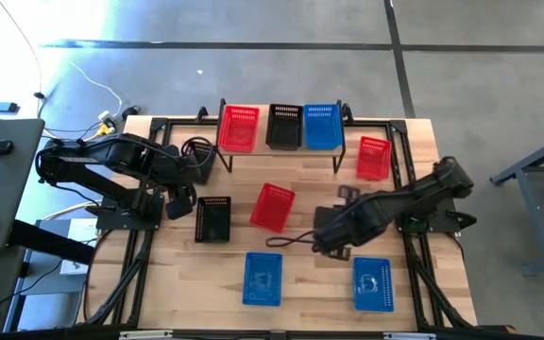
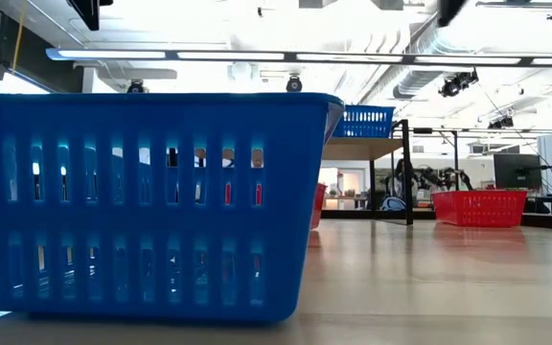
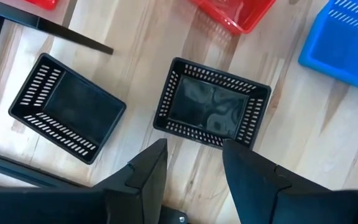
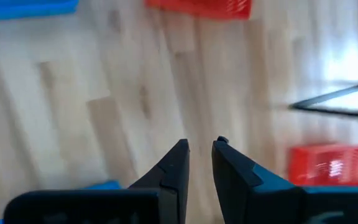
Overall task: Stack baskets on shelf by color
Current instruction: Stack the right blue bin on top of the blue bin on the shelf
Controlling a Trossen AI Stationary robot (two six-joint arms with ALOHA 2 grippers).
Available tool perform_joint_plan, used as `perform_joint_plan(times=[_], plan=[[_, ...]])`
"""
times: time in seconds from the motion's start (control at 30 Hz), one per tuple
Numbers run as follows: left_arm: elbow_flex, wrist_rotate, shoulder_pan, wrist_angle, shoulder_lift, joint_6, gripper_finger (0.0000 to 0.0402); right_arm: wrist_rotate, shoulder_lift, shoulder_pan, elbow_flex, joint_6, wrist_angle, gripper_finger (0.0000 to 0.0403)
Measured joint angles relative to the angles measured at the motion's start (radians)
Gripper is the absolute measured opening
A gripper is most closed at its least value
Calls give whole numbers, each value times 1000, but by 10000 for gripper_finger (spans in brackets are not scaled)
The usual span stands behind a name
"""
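High view: left tool (image 1: pixel 179 203) sits just beside the black perforated plastic basket (image 1: pixel 213 219) on the table, nearer than the right arm. Left wrist view: fingers (image 3: pixel 148 174) spread, empty, basket just ahead (long axis crosswise). Right wrist view: right tool (image 4: pixel 199 163) narrowly parted, empty.

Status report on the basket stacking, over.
Left tool open above a black basket on the table, holding nothing. Right tool empty, fingers narrowly apart, over bare wood. Shelf holds red, black, blue baskets. Nothing blocking.
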Motion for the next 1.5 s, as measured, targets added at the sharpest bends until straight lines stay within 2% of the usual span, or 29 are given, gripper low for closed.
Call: perform_joint_plan(times=[0.33,0.57,0.8,0.93,1.17,1.5], plan=[[0,-2,0,22,0,-16,143,-154,-253,177,-304,245,245,55],[0,-1,0,24,0,-37,143,-198,-330,327,-463,389,369,58],[0,3,0,24,0,-46,143,-238,-310,447,-553,537,523,108],[0,3,0,24,0,-50,143,-241,-270,507,-559,586,575,129],[0,4,0,24,0,-68,143,-247,-180,567,-559,587,668,133],[0,3,0,26,0,-72,143,-284,-73,622,-559,584,696,134]])
